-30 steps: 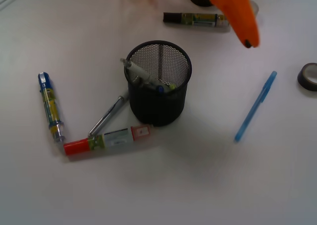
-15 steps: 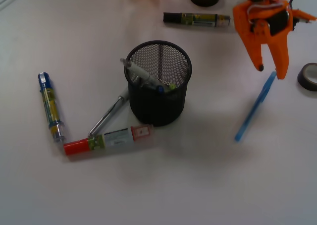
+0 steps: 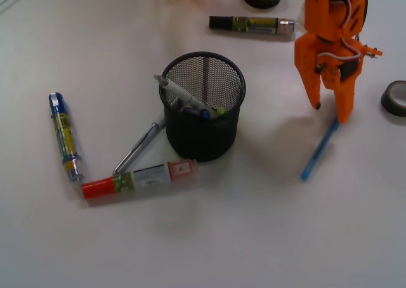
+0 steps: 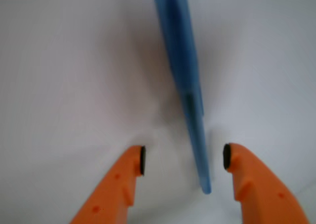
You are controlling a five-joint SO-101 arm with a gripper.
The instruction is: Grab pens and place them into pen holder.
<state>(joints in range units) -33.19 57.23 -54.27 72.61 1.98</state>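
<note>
On the white bench (image 3: 266, 237), a blue-capped fat marker (image 3: 64, 136) lies at nine o'clock, a red-capped fat marker (image 3: 136, 179) and a slim silver pen (image 3: 138, 148) just beside my black wire-mesh cylindrical pen holder (image 3: 203, 107), which has pens leaning inside. At three o'clock my orange claw (image 3: 330, 112) hangs wide open, gripping nothing, its tips either side of the slim light blue pen (image 4: 185, 88), which lies flat on the bench.

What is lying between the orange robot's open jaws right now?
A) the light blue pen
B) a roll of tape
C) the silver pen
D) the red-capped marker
A: in the wrist view the light blue pen lies on the table between the open jaws of the gripper.
</note>
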